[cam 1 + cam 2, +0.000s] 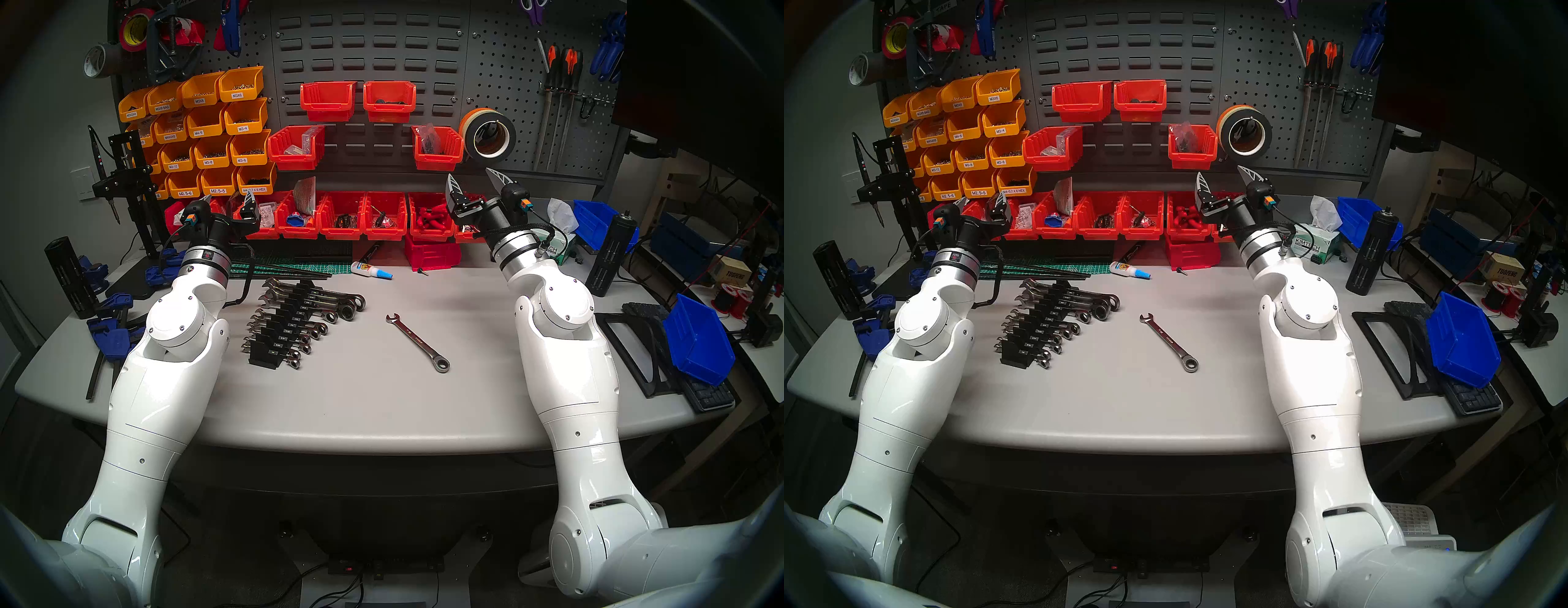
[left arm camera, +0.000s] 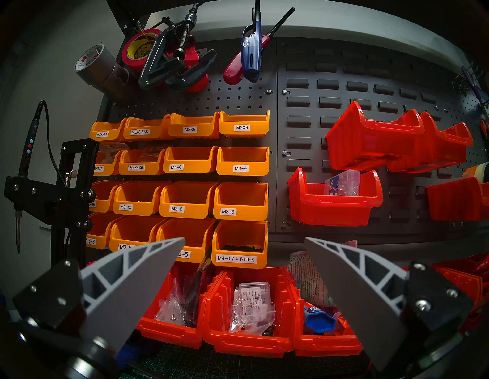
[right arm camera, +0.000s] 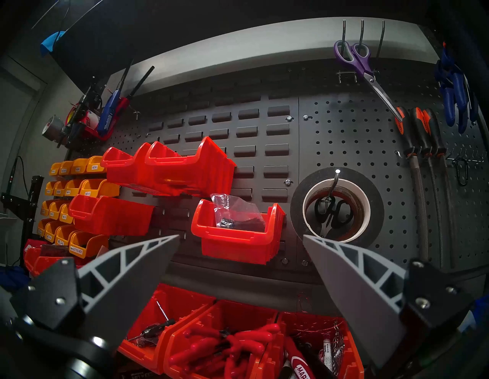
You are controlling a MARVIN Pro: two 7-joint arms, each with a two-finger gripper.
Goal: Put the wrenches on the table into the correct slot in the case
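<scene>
One chrome combination wrench (image 1: 418, 342) lies loose on the grey table (image 1: 382, 407), slanted, with its open jaw at the far left and its ratchet ring nearer me; it also shows in the head right view (image 1: 1169, 342). The black wrench rack (image 1: 265, 354) (image 1: 1016, 356) stands to its left and holds several wrenches in labelled slots. My left gripper (image 1: 228, 198) (image 1: 981, 200) (image 2: 244, 238) is open and empty, raised behind the rack. My right gripper (image 1: 470, 174) (image 1: 1220, 171) (image 3: 241, 235) is open and empty, raised at the back right. Both wrist views face the pegboard; wrench and rack are out of view there.
A row of red bins (image 1: 339, 212) lines the back of the table, with a glue bottle (image 1: 371, 271) and a green cutting mat (image 1: 297, 267) in front. A blue bin (image 1: 695, 339) and a black frame (image 1: 628, 352) sit at the right. Blue clamps (image 1: 106, 327) lie at the left.
</scene>
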